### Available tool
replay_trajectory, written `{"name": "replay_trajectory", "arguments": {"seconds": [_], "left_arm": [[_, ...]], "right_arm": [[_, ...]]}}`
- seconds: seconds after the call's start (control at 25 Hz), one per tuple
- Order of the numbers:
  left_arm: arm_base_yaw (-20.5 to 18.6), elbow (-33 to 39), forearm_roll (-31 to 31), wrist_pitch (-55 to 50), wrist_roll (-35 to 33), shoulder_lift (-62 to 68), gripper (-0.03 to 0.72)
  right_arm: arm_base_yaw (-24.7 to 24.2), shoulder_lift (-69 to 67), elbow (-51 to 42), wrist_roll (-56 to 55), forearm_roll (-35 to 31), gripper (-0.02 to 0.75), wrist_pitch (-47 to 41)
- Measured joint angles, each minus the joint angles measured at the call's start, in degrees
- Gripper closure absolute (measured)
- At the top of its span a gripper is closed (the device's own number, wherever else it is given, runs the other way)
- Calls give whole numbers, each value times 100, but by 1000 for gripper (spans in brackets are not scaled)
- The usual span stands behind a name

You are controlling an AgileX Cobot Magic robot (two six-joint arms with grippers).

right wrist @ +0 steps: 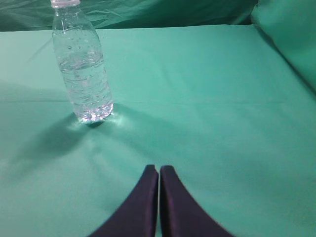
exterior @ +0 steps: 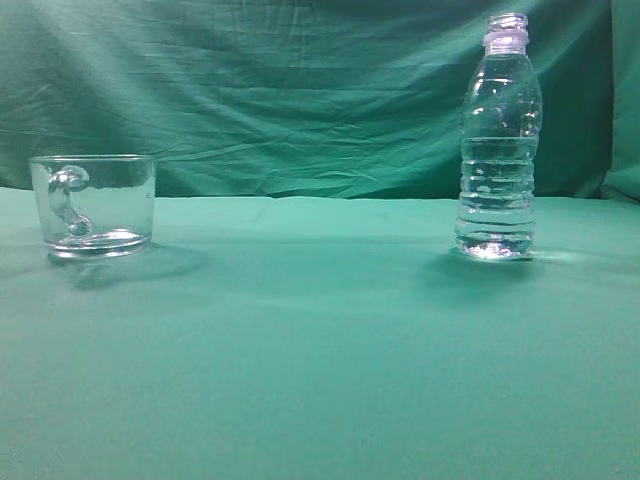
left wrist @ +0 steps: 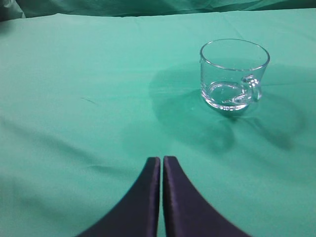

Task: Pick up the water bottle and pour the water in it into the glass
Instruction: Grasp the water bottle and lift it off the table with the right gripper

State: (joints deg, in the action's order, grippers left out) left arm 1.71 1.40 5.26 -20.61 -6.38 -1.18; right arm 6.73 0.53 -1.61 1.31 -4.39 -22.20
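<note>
Two pincers sit low over the green cloth (exterior: 320, 340), both clenched on nothing. Ahead and to the right of the left pincer (left wrist: 161, 165), well apart from it, the glass (left wrist: 232, 74) stands upright, handle towards the camera. Ahead and to the left of the right pincer (right wrist: 159, 173), well apart, the uncapped water bottle (right wrist: 81, 69) stands upright, the water (right wrist: 84, 84) partly filling it.

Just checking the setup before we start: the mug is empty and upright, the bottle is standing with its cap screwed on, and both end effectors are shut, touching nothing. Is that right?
One thing is off: the bottle has no cap. The exterior view shows its threaded neck open at the top. The rest holds: the mug stands upright and empty, and the left end effector and right end effector are shut, touching nothing.
</note>
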Motion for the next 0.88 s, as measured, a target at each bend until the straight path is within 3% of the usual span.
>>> {"name": "replay_trajectory", "arguments": {"seconds": [0.2, 0.52, 0.68, 0.88], "left_arm": [[0, 0, 0, 0, 0, 0, 688], [0, 0, 0, 0, 0, 0, 688], [0, 0, 0, 0, 0, 0, 688], [0, 0, 0, 0, 0, 0, 688]], "right_arm": [[0, 0, 0, 0, -29, 738, 246], [0, 0, 16, -18, -623, 738, 2003], [0, -146, 634, -18, -642, 738, 1793], [0, -1385, 1428, -7, -642, 738, 1362]]}}
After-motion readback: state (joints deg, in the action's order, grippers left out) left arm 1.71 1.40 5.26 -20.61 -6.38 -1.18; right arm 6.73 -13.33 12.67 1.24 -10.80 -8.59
